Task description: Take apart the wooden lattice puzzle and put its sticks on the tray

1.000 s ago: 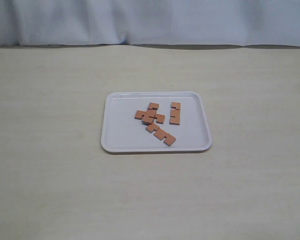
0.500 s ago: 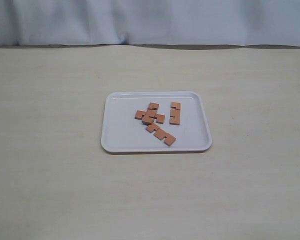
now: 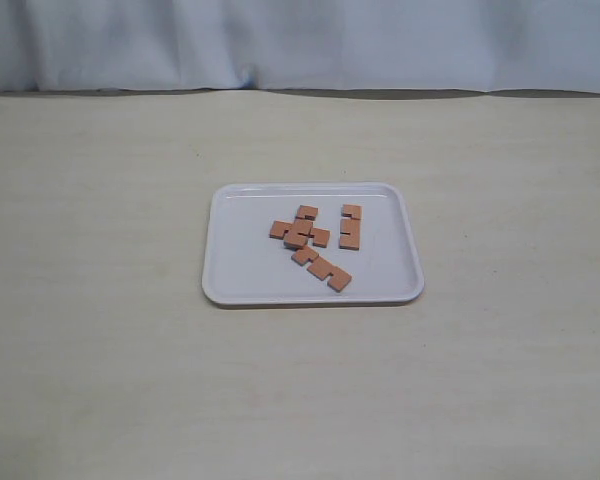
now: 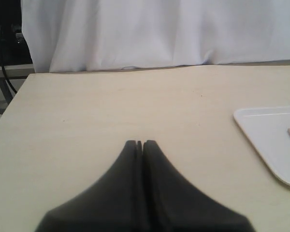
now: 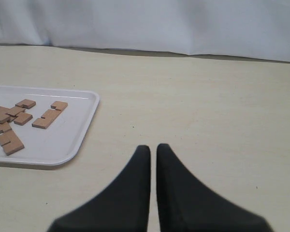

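Observation:
The white tray (image 3: 220, 262) lies in the middle of the table with the reddish-brown sticks on it. Two sticks (image 3: 300, 230) lie crossed over each other; I cannot tell whether they are still interlocked. One stick (image 3: 350, 227) lies apart to their right and another (image 3: 321, 268) lies in front of them. Neither gripper appears in the exterior view. My left gripper (image 4: 141, 143) is shut and empty over bare table beside the tray (image 4: 270, 130). The right gripper (image 5: 153, 147) is shut but for a thin slit, empty, off the tray (image 5: 63, 140) where the sticks (image 5: 12, 112) show.
A white cloth backdrop (image 3: 300, 40) hangs behind the table's far edge. The left wrist view shows the table's side edge (image 4: 9, 104) with a dark cable beyond it.

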